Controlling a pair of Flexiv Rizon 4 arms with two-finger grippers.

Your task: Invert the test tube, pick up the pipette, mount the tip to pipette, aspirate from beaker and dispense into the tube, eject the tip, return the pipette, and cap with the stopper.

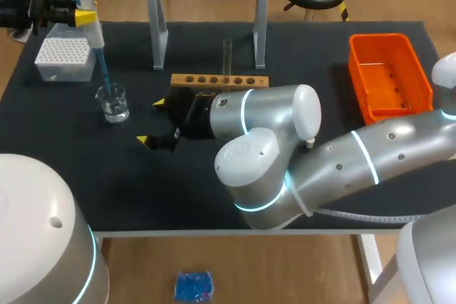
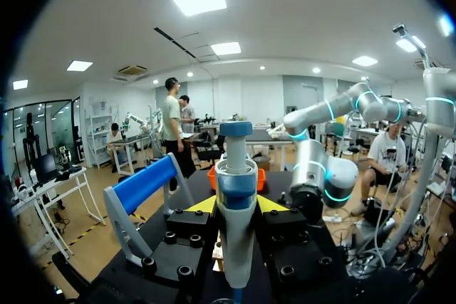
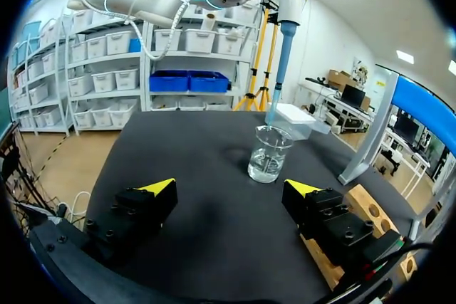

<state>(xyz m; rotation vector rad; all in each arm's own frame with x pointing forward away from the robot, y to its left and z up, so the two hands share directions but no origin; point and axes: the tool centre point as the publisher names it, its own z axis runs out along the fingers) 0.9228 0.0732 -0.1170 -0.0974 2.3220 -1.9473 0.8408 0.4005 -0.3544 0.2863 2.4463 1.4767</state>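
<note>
My left gripper (image 1: 84, 16) is at the table's back left, shut on the white and blue pipette (image 1: 91, 26), which it holds upright. The pipette's blue tip (image 1: 105, 76) dips into the glass beaker (image 1: 113, 102), which holds some clear liquid. In the left wrist view the pipette (image 2: 235, 211) stands between the yellow fingertips (image 2: 203, 204). My right gripper (image 1: 153, 122) lies open near the table's middle, right of the beaker, with nothing in it. In the right wrist view the beaker (image 3: 269, 153) and pipette (image 3: 286, 19) are ahead of the open right gripper (image 3: 229, 189). A clear test tube (image 1: 227, 55) stands upright in the wooden rack (image 1: 219, 80).
A white tip box (image 1: 64, 58) sits at the back left, behind the beaker. A blue-topped stand (image 1: 206, 5) is behind the rack at the back. An orange bin (image 1: 388, 76) is at the right. My right arm (image 1: 299, 154) spans the front right of the table.
</note>
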